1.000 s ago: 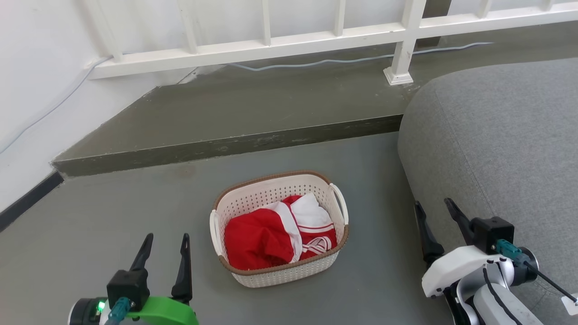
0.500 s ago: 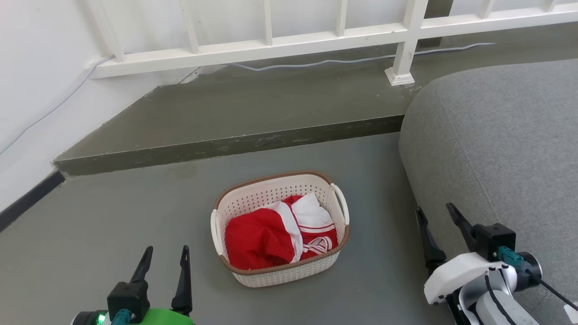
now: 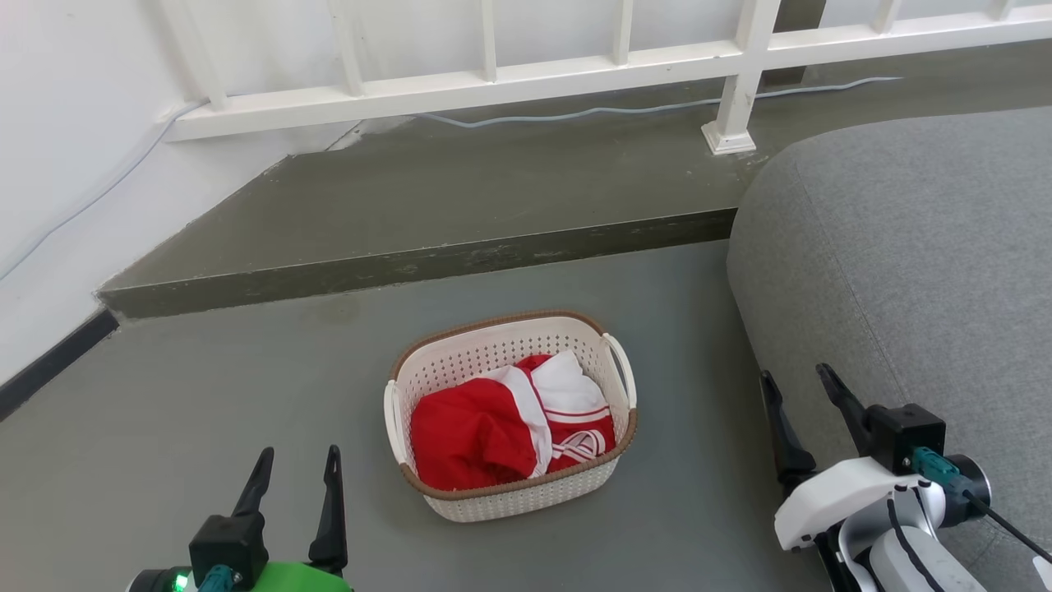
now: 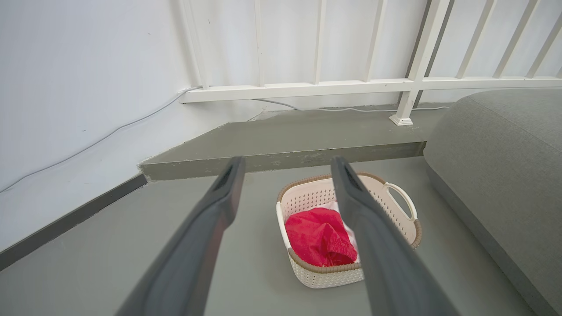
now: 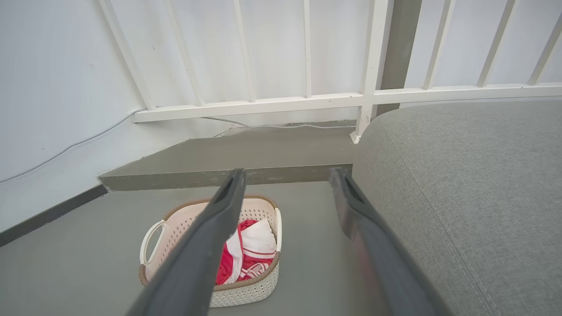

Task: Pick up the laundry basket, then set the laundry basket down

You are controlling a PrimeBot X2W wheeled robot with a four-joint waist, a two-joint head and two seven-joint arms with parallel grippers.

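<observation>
Left the laundry basket (image 3: 526, 497) untouched on the grey floor (image 3: 246, 395), centre scene, just left of a grey sofa (image 3: 904, 247). Held the left end effector (image 3: 300, 452) and right end effector (image 3: 794, 372) near and low on either side, well apart from it, fingers spread, gripping nothing. Risked a tilted lift and spilled red-and-white clothes (image 3: 468, 436) if one loop handle (image 3: 622, 370) was caught before the other; risked brushing the sofa with the right arm.
</observation>
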